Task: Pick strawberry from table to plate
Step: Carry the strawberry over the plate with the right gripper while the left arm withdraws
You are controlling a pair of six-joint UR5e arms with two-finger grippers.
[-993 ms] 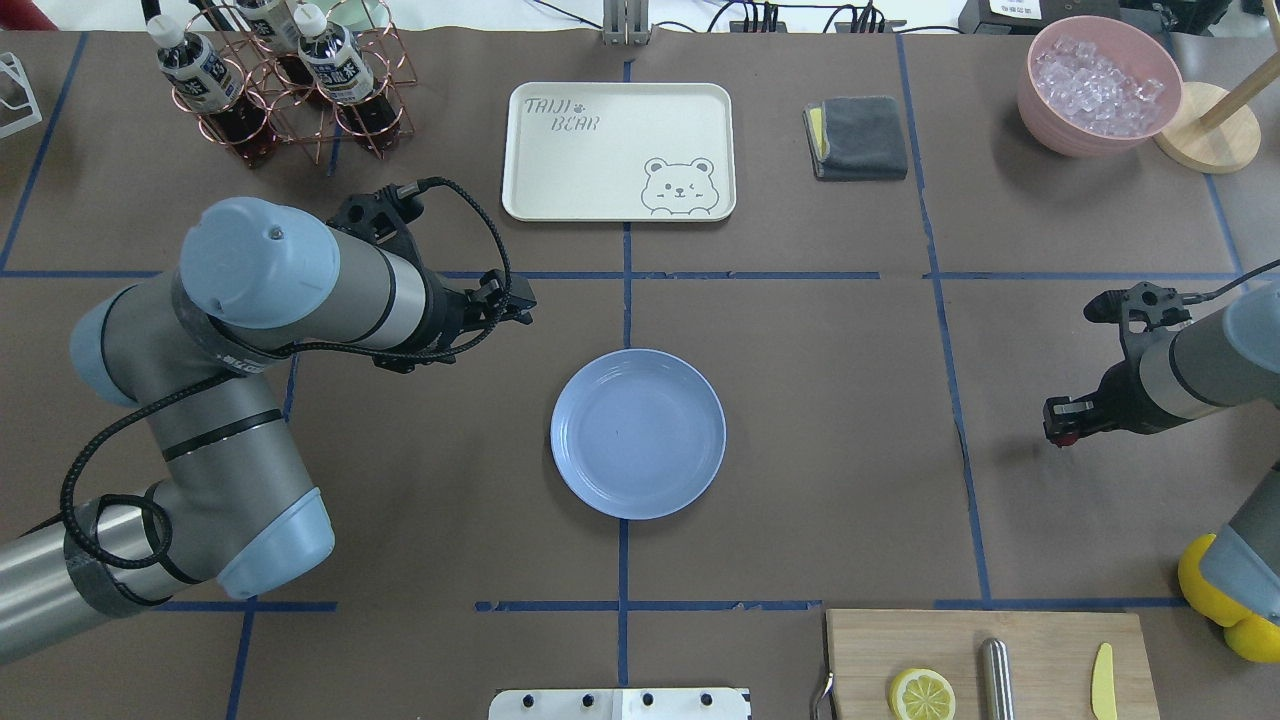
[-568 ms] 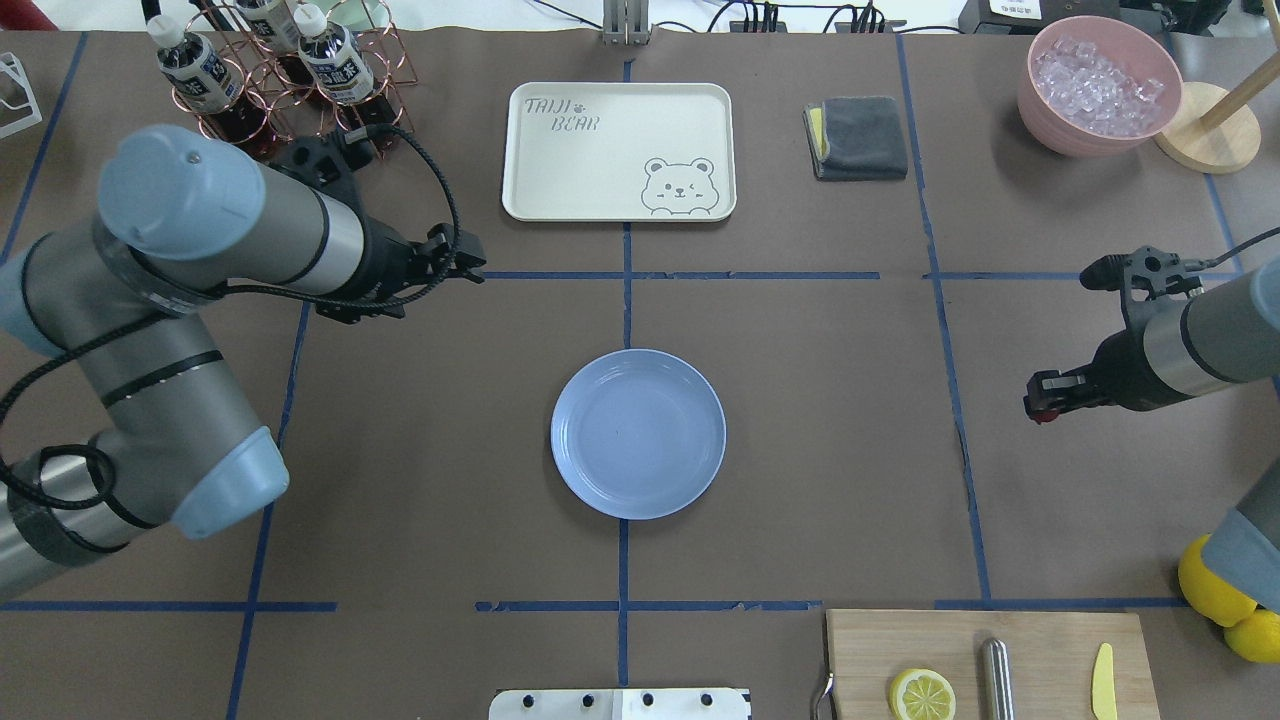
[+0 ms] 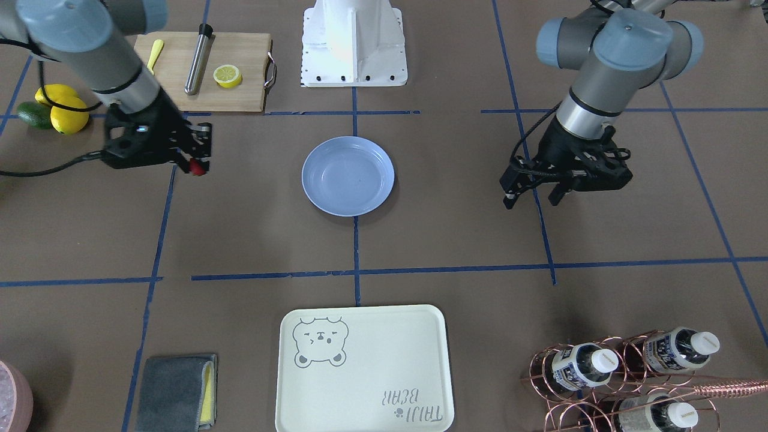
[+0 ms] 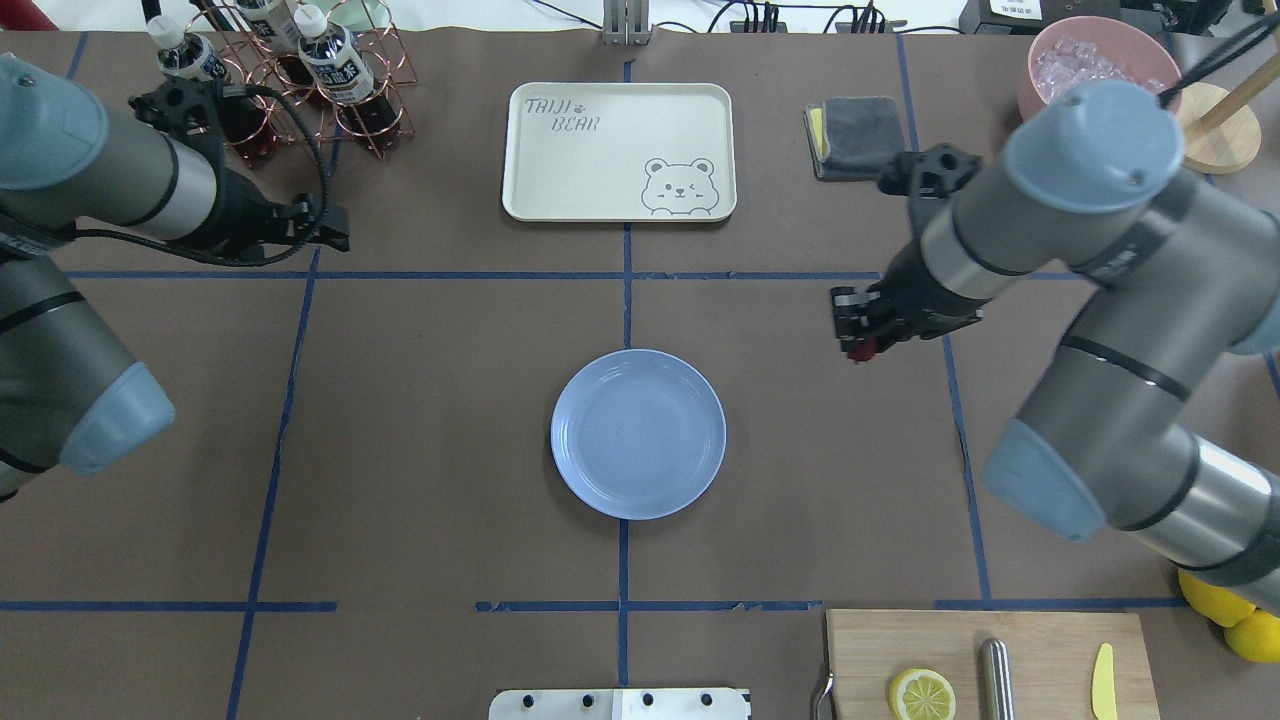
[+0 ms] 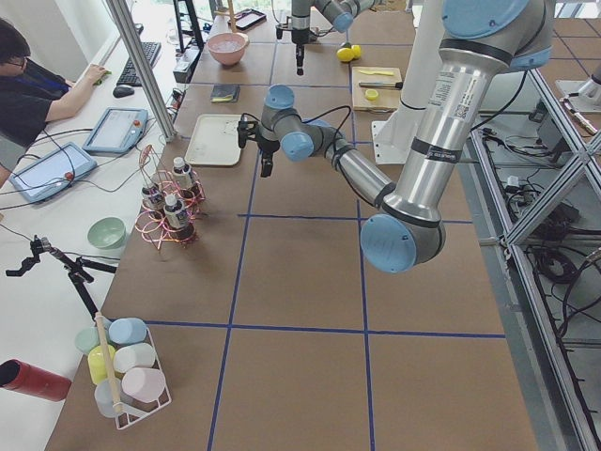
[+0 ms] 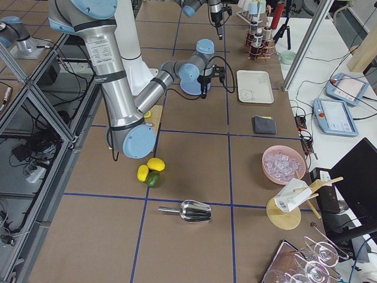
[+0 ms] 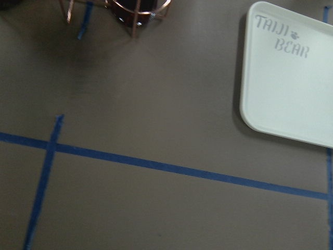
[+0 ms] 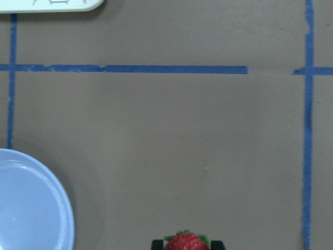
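Strawberry [image 4: 860, 350] sits pinched at the tip of the right pincer [image 4: 858, 344], which is clenched on it from both sides, over bare tabletop [image 4: 450, 400] beside the light-blue plate [image 4: 638, 433], on the side toward the tabletop's right edge and apart from the rim. Its green leafy cap shows on the side turned toward the right wrist camera; only part of it shows there, so its long axis cannot be told; it is small, glossy and red. The left pincer [image 3: 533, 198] hangs released near the far left corner.
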